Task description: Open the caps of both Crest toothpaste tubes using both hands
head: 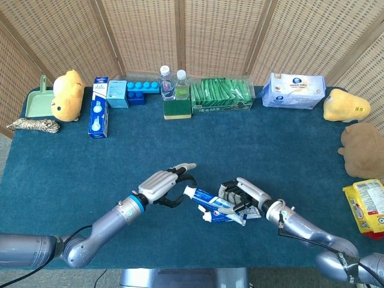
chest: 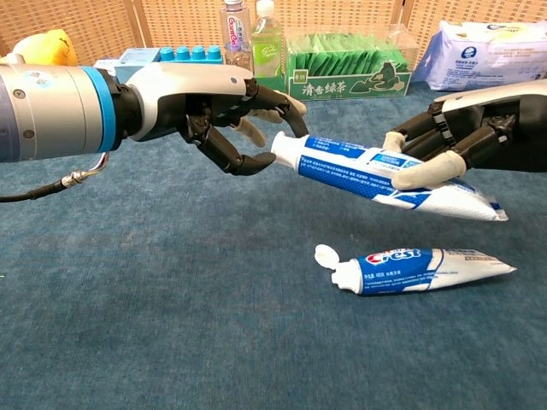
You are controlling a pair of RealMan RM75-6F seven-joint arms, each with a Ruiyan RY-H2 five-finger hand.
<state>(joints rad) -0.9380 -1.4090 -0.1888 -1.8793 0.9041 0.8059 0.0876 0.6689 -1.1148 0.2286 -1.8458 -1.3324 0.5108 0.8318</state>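
My right hand (chest: 457,128) grips a blue and white Crest tube (chest: 367,166) by its body and holds it level above the cloth, white cap end (chest: 280,149) pointing left. My left hand (chest: 218,107) is at that cap end with its fingers (chest: 291,104) spread above and below it; I cannot tell whether they touch it. A second Crest tube (chest: 427,269) lies on the cloth below, its flip cap (chest: 326,254) swung open. The head view shows the left hand (head: 163,183), the right hand (head: 247,197), the held tube (head: 209,196) and the lying tube (head: 225,217) near the table's front edge.
Along the back of the blue cloth stand two bottles (head: 173,83), a green box (head: 221,95), a toothpaste carton (head: 99,114), blue blocks (head: 137,90) and a tissue pack (head: 294,91). Plush toys (head: 67,95) sit at both sides, and a snack packet (head: 367,207) at the right edge.
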